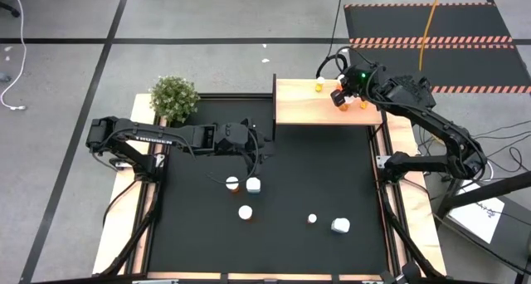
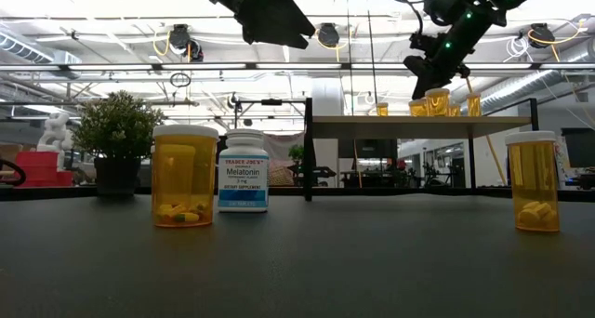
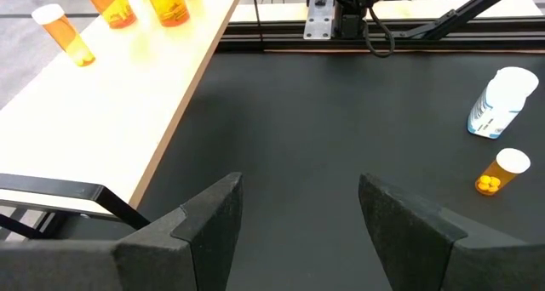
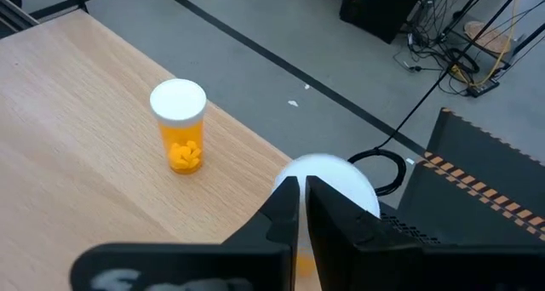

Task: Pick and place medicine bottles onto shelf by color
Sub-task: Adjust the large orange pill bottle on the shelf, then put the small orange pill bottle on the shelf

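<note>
Black table mat [image 1: 299, 176] with the pale wood shelf [image 1: 303, 105] at its far edge and a potted plant [image 1: 174, 97] at far left. High view shows five bottles [image 1: 247, 213] loose on the mat; low view catches only three, plus amber bottles [image 2: 437, 101] on the shelf. Left gripper [image 3: 298, 219] hovers mid-mat, fingers spread, empty. Right gripper [image 4: 300, 208] is over the shelf's right end, fingers pinched together above a white cap [image 4: 336, 179]; grip unclear.

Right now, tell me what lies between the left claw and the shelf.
Only bare black mat, as the left wrist view shows, from the left claw to the shelf.
</note>
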